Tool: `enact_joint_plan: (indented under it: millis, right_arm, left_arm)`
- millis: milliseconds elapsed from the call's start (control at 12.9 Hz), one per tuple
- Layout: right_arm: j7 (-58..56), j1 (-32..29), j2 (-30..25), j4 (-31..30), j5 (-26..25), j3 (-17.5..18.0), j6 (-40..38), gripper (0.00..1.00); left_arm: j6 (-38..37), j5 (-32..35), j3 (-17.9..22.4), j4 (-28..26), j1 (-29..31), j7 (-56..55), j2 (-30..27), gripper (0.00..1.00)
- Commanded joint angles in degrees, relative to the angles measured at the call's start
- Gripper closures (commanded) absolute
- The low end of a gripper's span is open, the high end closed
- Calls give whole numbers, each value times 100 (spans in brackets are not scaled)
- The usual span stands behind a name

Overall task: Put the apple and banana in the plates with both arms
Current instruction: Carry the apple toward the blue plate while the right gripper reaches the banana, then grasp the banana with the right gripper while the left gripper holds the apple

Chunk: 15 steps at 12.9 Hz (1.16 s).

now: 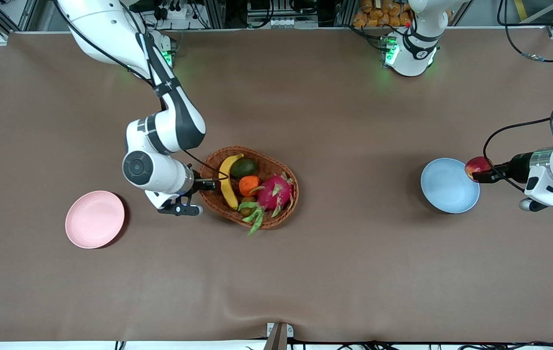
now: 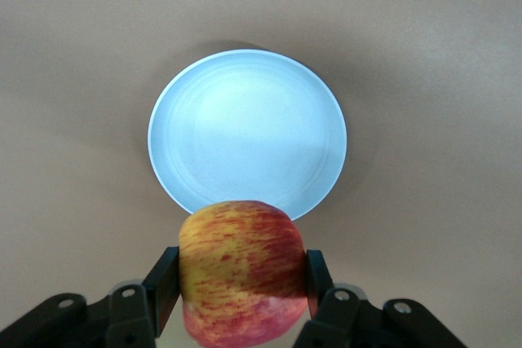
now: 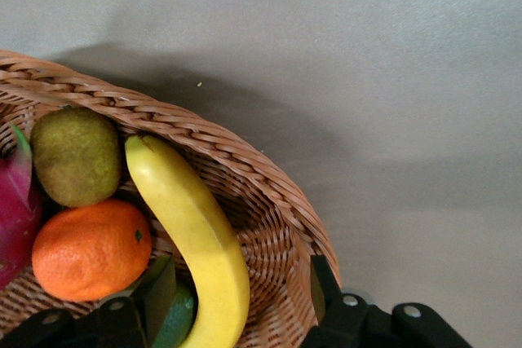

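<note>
Here the apple (image 2: 242,270) (clamped) sits in the left end effector (image 2: 241,283).

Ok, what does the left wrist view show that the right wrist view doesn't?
Only the left wrist view: the small round red-and-yellow apple clamped in the left tool, at the rim of the round pale blue plate.

Only the right wrist view: the long curved yellow banana between the right tool's partly open fingers, inside the oval woven wicker basket, beside the round orange fruit, a brownish-green fruit and the edge of the pink dragon fruit.

Both: the brown table surface.
</note>
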Motion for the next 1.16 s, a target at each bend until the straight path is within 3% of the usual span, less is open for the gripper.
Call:
enact_joint_plan:
  millis: [0,1085]
  right_arm:
    - [353,229,86,4,139,-64,143,34]
    - [1171,572,323,-356,139,-64,258,33]
  left_arm:
    - [169,-92,-38,-150,107,143,-75,100]
    - [468,-57,-38,-186,107,143,119,100]
